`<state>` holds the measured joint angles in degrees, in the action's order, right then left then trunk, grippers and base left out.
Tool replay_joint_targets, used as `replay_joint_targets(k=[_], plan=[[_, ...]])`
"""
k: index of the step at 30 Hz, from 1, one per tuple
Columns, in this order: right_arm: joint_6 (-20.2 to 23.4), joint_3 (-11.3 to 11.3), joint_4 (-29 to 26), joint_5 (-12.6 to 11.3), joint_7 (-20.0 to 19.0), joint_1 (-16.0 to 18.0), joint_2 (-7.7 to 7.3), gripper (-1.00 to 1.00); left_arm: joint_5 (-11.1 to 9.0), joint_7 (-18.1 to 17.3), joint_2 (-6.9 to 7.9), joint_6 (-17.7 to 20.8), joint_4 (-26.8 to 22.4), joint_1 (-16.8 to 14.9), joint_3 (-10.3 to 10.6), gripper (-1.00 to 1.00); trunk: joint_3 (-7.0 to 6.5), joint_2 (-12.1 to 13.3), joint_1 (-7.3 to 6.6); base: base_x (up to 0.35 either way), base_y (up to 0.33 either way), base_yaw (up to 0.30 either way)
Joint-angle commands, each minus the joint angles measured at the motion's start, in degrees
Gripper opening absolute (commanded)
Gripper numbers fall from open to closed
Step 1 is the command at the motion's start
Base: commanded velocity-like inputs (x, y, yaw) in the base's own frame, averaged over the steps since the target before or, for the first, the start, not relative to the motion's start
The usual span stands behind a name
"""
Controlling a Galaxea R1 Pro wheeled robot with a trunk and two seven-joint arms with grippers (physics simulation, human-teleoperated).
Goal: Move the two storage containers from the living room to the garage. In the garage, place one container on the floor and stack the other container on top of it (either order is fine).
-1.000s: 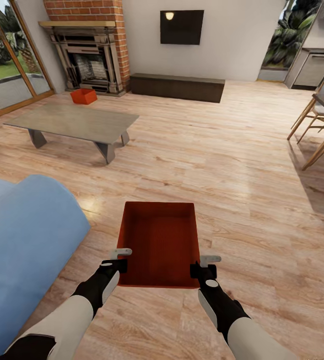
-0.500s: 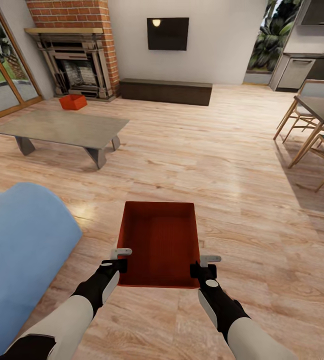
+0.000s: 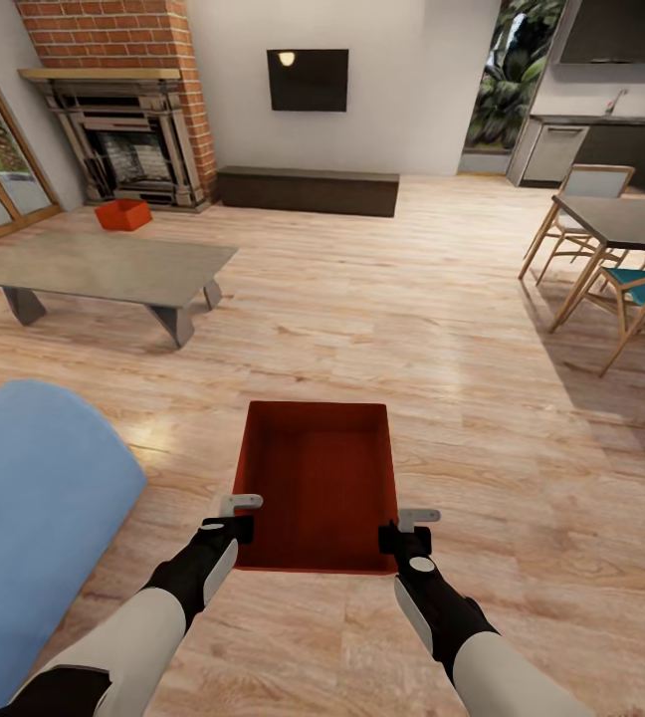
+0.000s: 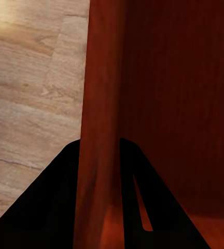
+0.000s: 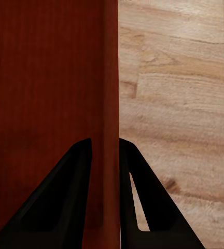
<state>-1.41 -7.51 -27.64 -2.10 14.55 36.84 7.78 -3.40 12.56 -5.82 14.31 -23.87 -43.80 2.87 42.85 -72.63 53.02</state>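
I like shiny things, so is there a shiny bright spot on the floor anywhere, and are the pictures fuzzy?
Head view: a pale glare patch on the wood floor beside the blue sofa; the picture is sharp, with soft shadows under the chairs. Left wrist view: a bright glow on the floor at one corner; the bin wall looks soft and close. Right wrist view: evenly lit, floor grain slightly blurry.

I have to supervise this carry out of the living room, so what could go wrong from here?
1. Each pincer, left and right, only pinches a thin side wall of the held container; a jolt might let it slip or tilt.
2. The sofa sits close on the left and could be clipped in a turn.
3. The second container remains by the fireplace, needing another trip.
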Motion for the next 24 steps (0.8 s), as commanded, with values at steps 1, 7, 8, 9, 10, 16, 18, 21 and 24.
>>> replay_joint_targets(k=[1,7,8,9,10,16,18,21,24], plan=[[-0.2,1.5,-1.0,0.6,0.3,0.1,-0.57,-1.00,-1.0,0.5,0.37,0.4,0.1,0.0,0.5,-1.00,-0.04,0.0,0.00,0.000,0.000,-0.138],[-0.2,1.5,-1.0,0.6,0.3,0.1,-0.57,-1.00,-1.0,0.5,0.37,0.4,0.1,0.0,0.5,-1.00,-0.51,0.0,0.00,0.000,0.000,-0.138],[-0.2,1.5,-1.0,0.6,0.3,0.1,-0.57,-1.00,-1.0,0.5,0.37,0.4,0.1,0.0,0.5,-1.00,-0.59,0.0,0.00,0.000,0.000,-0.138],[-0.2,1.5,-1.0,0.6,0.3,0.1,-0.57,-1.00,-1.0,0.5,0.37,0.4,0.1,0.0,0.5,-1.00,-0.67,0.0,0.00,0.000,0.000,-0.138],[-0.2,1.5,-1.0,0.6,0.3,0.1,-0.57,-1.00,-1.0,0.5,0.37,0.4,0.1,0.0,0.5,-1.00,-0.75,0.0,0.00,0.000,0.000,-0.138],[-0.2,1.6,-1.0,0.6,0.3,0.1,-0.57,-1.00,-1.0,0.5,0.37,0.4,0.1,0.0,0.5,-1.00,-1.22,0.0,0.00,0.000,0.000,-0.138],[-0.2,1.6,-1.0,0.6,0.3,0.1,-0.57,-1.00,-1.0,0.5,0.37,0.4,0.1,0.0,0.5,-1.00,-1.38,0.0,0.00,0.000,0.000,-0.138],[-0.2,1.6,-1.0,0.6,0.3,0.1,-0.57,-1.00,-1.0,0.6,0.37,0.4,0.1,0.0,0.5,-1.00,-1.62,0.0,0.00,0.000,0.000,-0.138],[-0.2,1.6,-1.0,0.6,0.3,0.1,-0.57,-1.00,-1.0,0.6,0.37,0.4,0.1,0.0,0.5,-1.00,-1.86,0.0,0.00,0.000,0.000,-0.138]])
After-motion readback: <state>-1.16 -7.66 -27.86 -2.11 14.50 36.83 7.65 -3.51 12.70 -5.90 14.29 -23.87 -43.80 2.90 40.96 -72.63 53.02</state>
